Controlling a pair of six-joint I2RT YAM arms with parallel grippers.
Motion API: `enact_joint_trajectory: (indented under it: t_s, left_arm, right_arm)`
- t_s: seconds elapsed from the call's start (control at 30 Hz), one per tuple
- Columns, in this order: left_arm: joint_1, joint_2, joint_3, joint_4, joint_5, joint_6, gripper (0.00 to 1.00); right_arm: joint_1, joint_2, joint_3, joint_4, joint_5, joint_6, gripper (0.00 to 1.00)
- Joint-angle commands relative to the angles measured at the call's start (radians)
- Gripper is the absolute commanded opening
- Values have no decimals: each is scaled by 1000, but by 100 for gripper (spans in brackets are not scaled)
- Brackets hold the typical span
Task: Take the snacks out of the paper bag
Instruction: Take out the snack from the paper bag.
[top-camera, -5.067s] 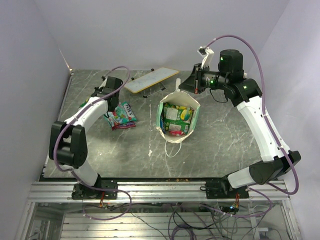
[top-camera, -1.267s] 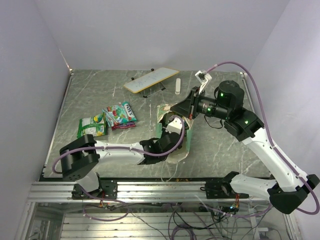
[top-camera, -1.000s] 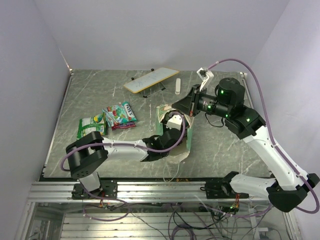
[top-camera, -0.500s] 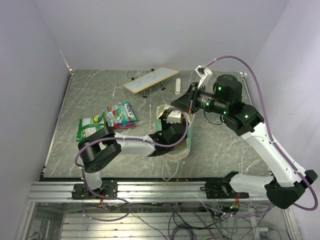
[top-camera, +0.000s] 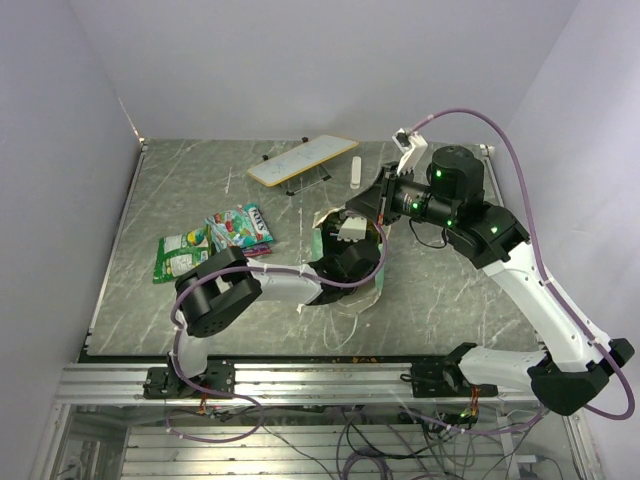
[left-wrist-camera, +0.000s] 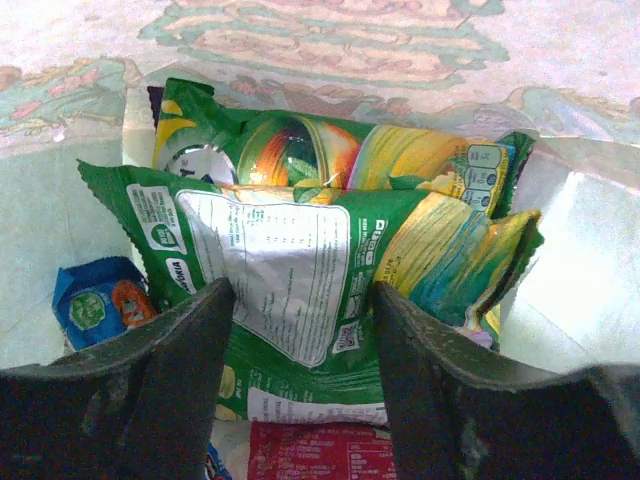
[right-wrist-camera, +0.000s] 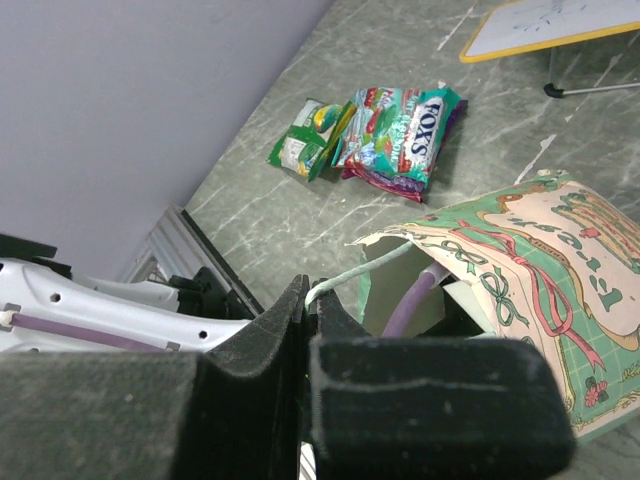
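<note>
The mint-green paper bag (top-camera: 323, 238) stands mid-table, its mouth held up. My right gripper (top-camera: 366, 206) is shut on the bag's cord handle (right-wrist-camera: 350, 268), just above the rim (right-wrist-camera: 470, 215). My left gripper (left-wrist-camera: 303, 295) is down inside the bag, hidden from above by its own wrist (top-camera: 346, 262). Its jaws are closing on both sides of a green snack packet (left-wrist-camera: 290, 250). A second green-yellow packet (left-wrist-camera: 330, 150) lies behind it, a blue one (left-wrist-camera: 100, 305) at the left and a red one (left-wrist-camera: 320, 450) underneath. Outside lie a green packet (top-camera: 183, 255) and a small pile of snacks (top-camera: 240, 230).
A flat white board on black legs (top-camera: 303, 158) stands at the back, with a small white oblong (top-camera: 355, 170) next to it. My left arm (top-camera: 265, 285) stretches low across the front of the table towards the bag. A metal rail (top-camera: 320, 380) runs along the near edge.
The left arm's elbow has swung right and its wrist has pushed deeper into the bag. The right gripper has drawn the handle towards the front. The bag's mouth stands wider.
</note>
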Motion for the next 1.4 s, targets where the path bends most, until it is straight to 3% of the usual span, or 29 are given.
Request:
enact_joint_trajectory:
  t_s: [0.0,0.3,0.43,0.6,0.73,0.93,1.37]
  left_arm:
    - [24,37,23,-33,44,38,55]
    - [24,-62,-6,-18,112,60,26]
    - [25,-131,-22,-41,151,69,17]
    - [24,-240,-69,-95,203,59,13]
    - [24,-328,-115,-94,345,106,7]
    - [24,-465,-143,-188,490,126,7]
    - [25,-761,19,-527,789,244,7]
  right_arm:
    - [9,-23,40,40,-19,7,0]
    - [10,-25,30,38,16,-20,0]
    - [9,-25,29,35,30,-41,0]
    - [9,-28,21,22,59,-76,0]
    - [9,-34,21,36,86,-80,0]
    - [7,-42,6,64,108,-84,0]
    - [6,-83,-24,66,218,-128,0]
